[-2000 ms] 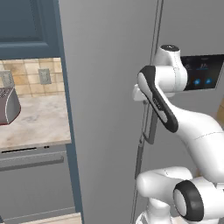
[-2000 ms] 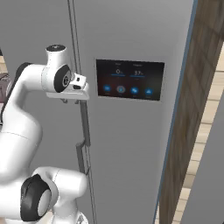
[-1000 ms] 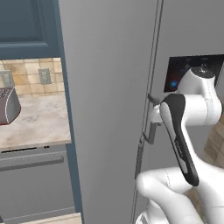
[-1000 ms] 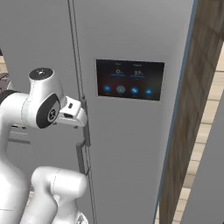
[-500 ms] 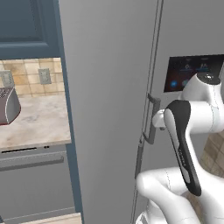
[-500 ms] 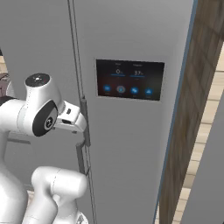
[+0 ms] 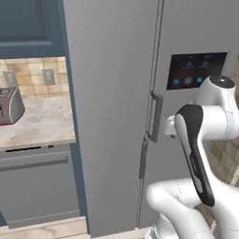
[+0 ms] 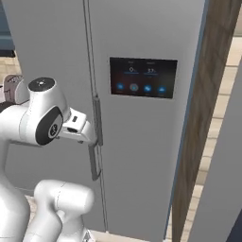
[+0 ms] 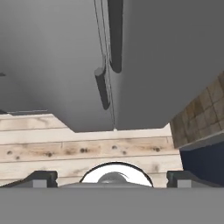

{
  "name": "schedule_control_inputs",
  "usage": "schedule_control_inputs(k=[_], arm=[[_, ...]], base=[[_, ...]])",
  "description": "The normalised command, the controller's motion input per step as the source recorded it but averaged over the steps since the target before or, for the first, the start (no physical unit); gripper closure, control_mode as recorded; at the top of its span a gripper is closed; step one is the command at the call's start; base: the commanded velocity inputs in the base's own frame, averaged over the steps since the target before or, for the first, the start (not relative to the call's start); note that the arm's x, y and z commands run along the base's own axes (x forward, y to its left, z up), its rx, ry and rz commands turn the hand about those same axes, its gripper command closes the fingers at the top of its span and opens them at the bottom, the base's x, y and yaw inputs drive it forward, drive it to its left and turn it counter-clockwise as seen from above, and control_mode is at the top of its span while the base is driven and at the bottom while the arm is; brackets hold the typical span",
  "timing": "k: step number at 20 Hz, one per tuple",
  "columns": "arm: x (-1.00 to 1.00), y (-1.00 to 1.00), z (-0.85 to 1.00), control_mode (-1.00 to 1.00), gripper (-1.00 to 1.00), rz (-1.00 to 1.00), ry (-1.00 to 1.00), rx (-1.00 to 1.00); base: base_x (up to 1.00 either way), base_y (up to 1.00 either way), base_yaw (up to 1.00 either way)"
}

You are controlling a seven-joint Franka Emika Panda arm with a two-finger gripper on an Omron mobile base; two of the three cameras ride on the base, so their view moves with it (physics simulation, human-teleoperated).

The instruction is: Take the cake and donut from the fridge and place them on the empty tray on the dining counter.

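White arm folded at the elbow, forearm raised, wrist bent toward the front. Gripper [image 9: 111, 175] aimed downward along the surface ahead; its two dark fingertips [image 9: 41, 177] stand wide apart with nothing between them.

Dark blue upper cabinet [image 7: 28, 23], beige tiled backsplash [image 7: 32, 77], marble worktop [image 7: 39, 123], toaster [image 7: 9, 106], pale plank floor [image 9: 87, 148], brown tiled side wall [image 8: 201, 108]

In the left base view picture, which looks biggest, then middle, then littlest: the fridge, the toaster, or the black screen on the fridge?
1. The fridge, by far the biggest.
2. The black screen.
3. The toaster, though the picture's edge cuts part of it off, so second and third are unsure.
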Motion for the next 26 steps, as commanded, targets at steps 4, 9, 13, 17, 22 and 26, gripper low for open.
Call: schedule_control_inputs(k=[4, 9, 13, 17, 22, 26], arm=[[0.00, 0.00, 0.00, 1.00, -1.00, 0.00, 0.00, 0.00], [0.00, 0.00, 0.00, 1.00, -1.00, 0.00, 0.00, 0.00], [0.00, 0.00, 0.00, 1.00, -1.00, 0.00, 0.00, 0.00], [0.00, 0.00, 0.00, 1.00, -1.00, 0.00, 0.00, 0.00], [-0.03, 0.00, -0.01, -1.00, -1.00, 0.00, -0.06, 0.00], [0.31, -0.08, 0.02, -1.00, -1.00, 0.00, -0.19, 0.01]], base=[[-0.59, 0.00, 0.00], [-0.51, 0.00, 0.00], [-0.52, 0.00, 0.00], [-0.42, 0.00, 0.00], [-0.12, 0.00, 0.00], [0.00, 0.00, 0.00]])
